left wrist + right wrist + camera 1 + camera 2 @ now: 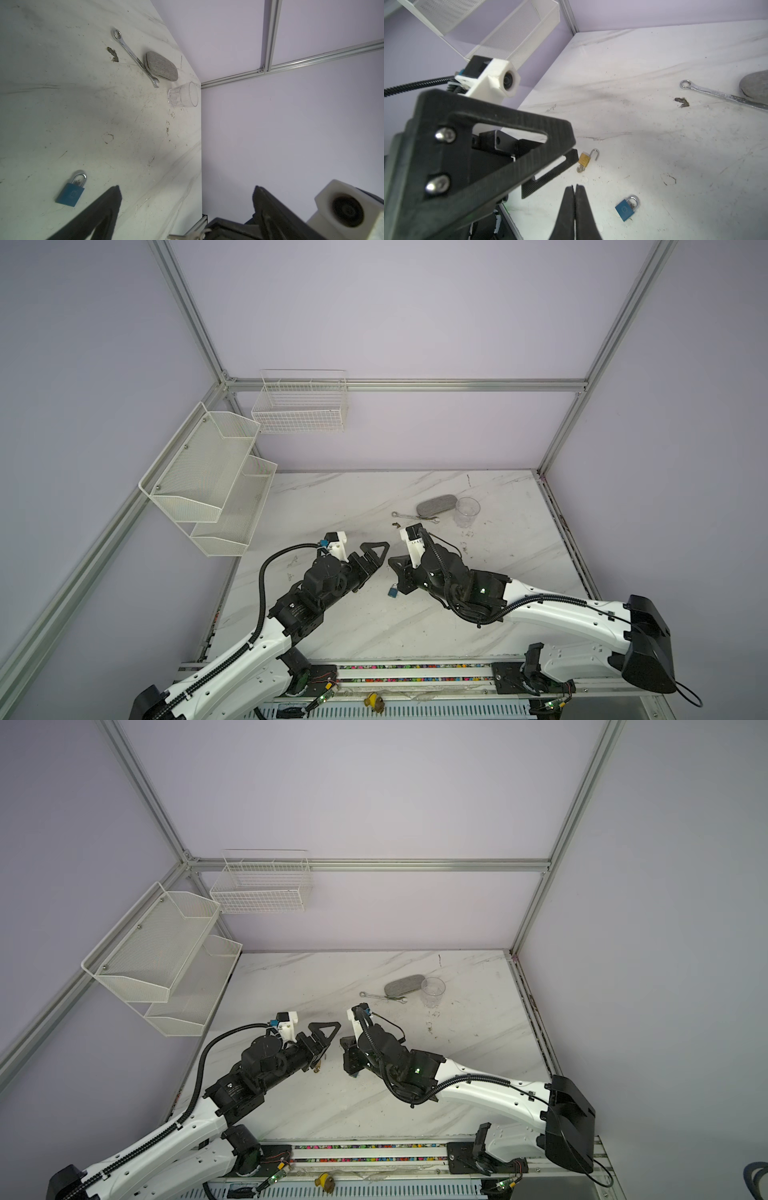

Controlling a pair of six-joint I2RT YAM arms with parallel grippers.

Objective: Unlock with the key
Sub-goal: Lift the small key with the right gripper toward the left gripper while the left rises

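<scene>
The brass padlock (pixel 584 159) lies on the table (pixel 654 62), shackle swung open and key (pixel 580 168) in its base, so it looks unlocked. The left gripper (pixel 187 188) is spread wide in the air well above the table, holding nothing. The right gripper (pixel 575 187) is pressed together, empty, near the closed blue padlock (pixel 625 208).

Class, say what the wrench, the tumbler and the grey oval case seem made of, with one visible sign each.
Wrench: likely polished steel, bright mirror-like glints. Tumbler: clear glass or plastic, see-through; which, unclear. Grey oval case: seemingly woven fabric, matte, ribbed.

Left pincer (pixel 186 188) spread wide, right pincer (pixel 574 187) pressed closed, both empty.
</scene>
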